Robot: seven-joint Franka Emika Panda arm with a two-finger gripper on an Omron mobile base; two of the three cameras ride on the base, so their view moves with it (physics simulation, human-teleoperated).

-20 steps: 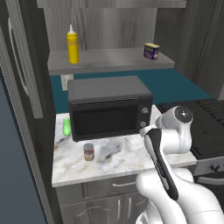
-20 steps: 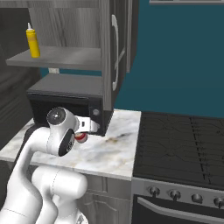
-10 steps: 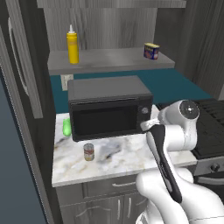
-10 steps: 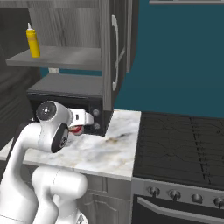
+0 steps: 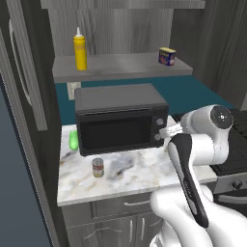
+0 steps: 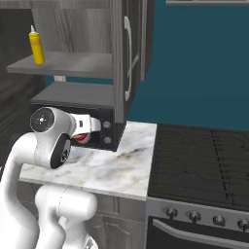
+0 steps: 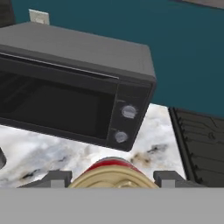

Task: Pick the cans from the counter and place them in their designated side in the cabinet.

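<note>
The gripper (image 7: 113, 178) is pinching a small red-and-white can (image 7: 113, 170) between its two dark fingers (image 7: 57, 178), one on each side. In the right base view the red can (image 6: 81, 139) sits at the end of the white arm, up in the air just in front of the black microwave (image 5: 120, 118), near its two round knobs (image 7: 128, 112). Below it lies the white-and-grey marbled stone worktop (image 5: 140, 176).

The other small can, brownish-red and tan with a silver top (image 5: 98, 168), stands upright on the worktop in front of the microwave, near its left end. A small green thing (image 5: 73, 139) lies beside the left side of the microwave.

Above the microwave is the dark grey wood cabinet with a flat grey shelf (image 5: 120, 67). A tall yellow squeeze bottle (image 5: 80, 49) stands on the left of the shelf. A squat blue-and-yellow tin (image 5: 167, 56) sits on the right. A black stove (image 6: 204, 160) is to the right of the worktop.
</note>
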